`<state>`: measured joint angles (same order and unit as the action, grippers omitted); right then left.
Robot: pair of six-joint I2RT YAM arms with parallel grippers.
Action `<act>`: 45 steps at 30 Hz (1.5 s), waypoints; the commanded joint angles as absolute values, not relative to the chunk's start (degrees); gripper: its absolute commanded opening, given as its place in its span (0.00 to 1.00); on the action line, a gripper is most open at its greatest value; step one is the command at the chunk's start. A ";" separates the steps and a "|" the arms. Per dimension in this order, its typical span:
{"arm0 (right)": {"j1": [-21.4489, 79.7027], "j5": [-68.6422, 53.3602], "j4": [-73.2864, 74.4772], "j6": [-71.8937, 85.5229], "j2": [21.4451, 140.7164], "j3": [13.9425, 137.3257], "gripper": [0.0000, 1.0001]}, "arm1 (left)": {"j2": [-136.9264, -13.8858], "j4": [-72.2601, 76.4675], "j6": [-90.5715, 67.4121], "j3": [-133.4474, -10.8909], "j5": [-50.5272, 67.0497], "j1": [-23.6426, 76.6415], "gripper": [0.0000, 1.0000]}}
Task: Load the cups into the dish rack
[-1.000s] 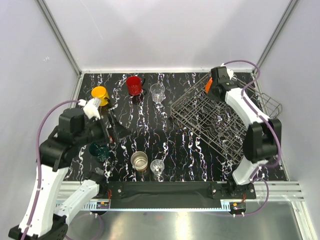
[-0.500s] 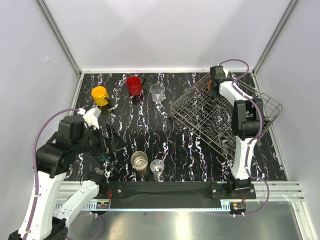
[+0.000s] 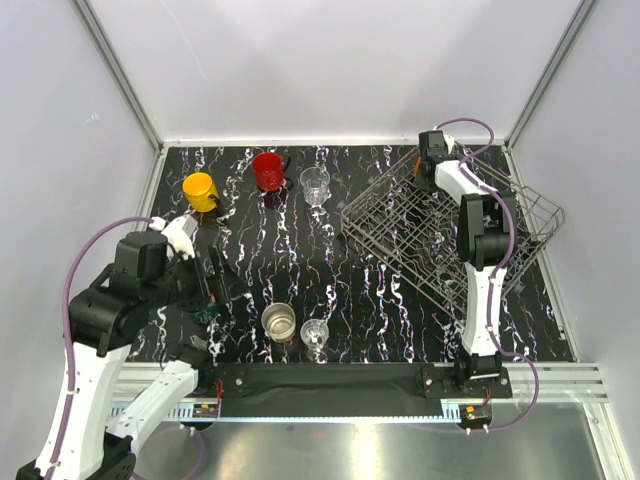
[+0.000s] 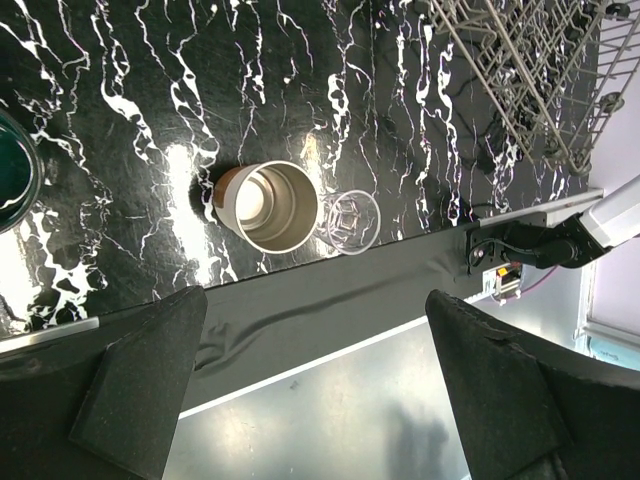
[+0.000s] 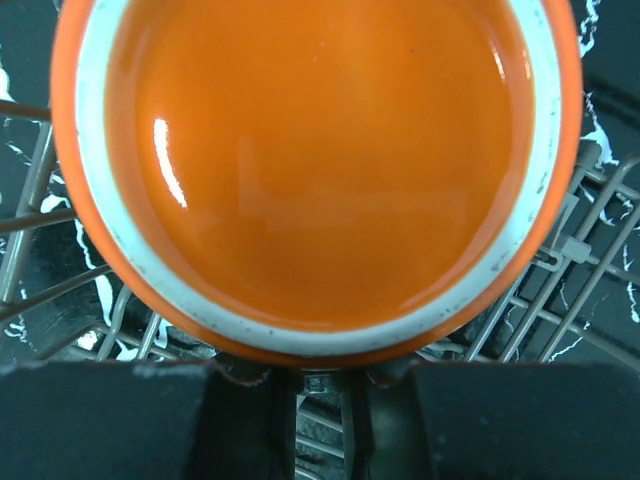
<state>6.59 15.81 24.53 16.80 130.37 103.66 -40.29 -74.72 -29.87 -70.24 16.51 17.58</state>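
My right gripper [image 3: 432,166] is at the far left corner of the grey wire dish rack [image 3: 440,240]. In the right wrist view it [image 5: 320,405] is shut at the edge of the orange mug [image 5: 320,160], whose round orange face fills the frame above the rack wires [image 5: 590,250]. My left gripper [image 3: 213,278] is open and empty, above the dark teal cup [image 3: 205,314], which it partly hides. Its wrist view shows the spread fingers [image 4: 140,385], the brown-and-cream cup [image 4: 268,205], a clear glass [image 4: 350,221] and the teal cup's rim [image 4: 12,170].
The yellow mug [image 3: 200,188], red mug [image 3: 267,170] and another clear glass [image 3: 315,185] stand at the back of the black marbled table. The brown-and-cream cup [image 3: 278,322] and a glass [image 3: 314,335] stand near the front edge. White walls enclose the table.
My right arm has folded and carried the orange mug further toward the rack's far left corner, hiding it from above. My left gripper has drawn back toward the near edge over the teal cup.
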 commanded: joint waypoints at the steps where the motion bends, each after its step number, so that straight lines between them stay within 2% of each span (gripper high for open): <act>1: 6.42 17.14 20.91 18.54 130.25 107.23 0.00 | -40.96 -74.18 -29.97 -73.04 14.85 17.75 0.99; 5: 6.42 17.75 22.05 18.81 130.78 107.14 0.01 | -41.13 -74.00 -30.23 -73.56 14.50 17.75 0.99; 7: 6.33 17.58 23.11 19.16 131.57 108.27 0.08 | -41.13 -74.09 -30.32 -73.83 14.50 17.75 0.99; 8: 6.33 17.06 24.16 19.25 131.83 108.63 0.16 | -41.22 -74.09 -30.32 -73.92 14.50 17.75 0.99; 9: 6.33 16.79 24.52 19.42 131.92 108.89 0.33 | -41.39 -74.18 -30.24 -74.09 14.68 17.75 0.99; 11: 6.33 16.09 25.40 19.86 131.49 109.33 0.49 | -41.75 -74.62 -29.89 -75.05 14.59 17.75 0.99; 15: 6.42 15.65 27.68 20.83 130.35 110.39 0.65 | -42.71 -75.23 -29.01 -76.99 14.41 17.75 0.99; 24: 6.50 13.62 36.90 24.78 123.06 110.30 0.76 | -46.40 -77.16 -24.97 -83.39 14.33 17.75 0.99; 26: 6.59 12.49 40.86 25.14 119.99 110.22 0.88 | -47.63 -77.69 -23.82 -84.81 13.80 17.75 0.99; 31: 7.91 9.85 46.83 25.57 110.93 104.69 1.00 | -50.53 -76.73 -23.73 -87.79 13.19 18.54 0.99; 34: 8.78 5.28 49.73 29.60 104.78 99.33 1.00 | -53.87 -76.99 -23.12 -91.12 10.38 21.79 0.99; 38: 16.40 0.88 49.83 33.49 94.34 91.33 1.00 | -58.00 -76.91 -23.03 -93.77 7.91 24.96 0.99; 45: 22.32 -5.09 56.68 37.09 85.44 82.19 1.00 | -67.40 -78.31 -25.13 -99.66 4.57 25.40 0.99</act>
